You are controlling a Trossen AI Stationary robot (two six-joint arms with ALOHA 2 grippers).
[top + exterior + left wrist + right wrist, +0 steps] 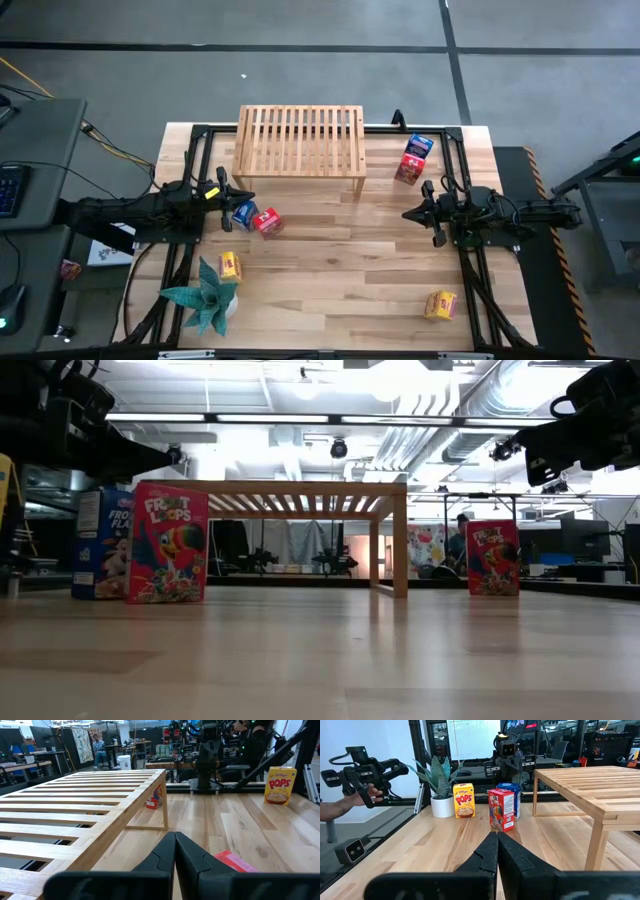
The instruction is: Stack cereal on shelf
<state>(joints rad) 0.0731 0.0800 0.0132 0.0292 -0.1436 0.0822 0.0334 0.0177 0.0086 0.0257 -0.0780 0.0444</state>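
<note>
Cereal boxes sit scattered on the desk (330, 260): a red box (267, 222) and blue box (244, 213) at centre left, a blue-and-red pair (413, 159) at upper right, yellow ones at lower left (231, 266) and lower right (441, 304). A slatted wooden shelf (299, 141) stands bare at upper centre. The left pincer (222, 190) and right pincer (425, 212) hover closed, gripping nothing.

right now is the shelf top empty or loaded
Empty: the shelf shows only bare slats from above, and its top is bare in the low view.
</note>
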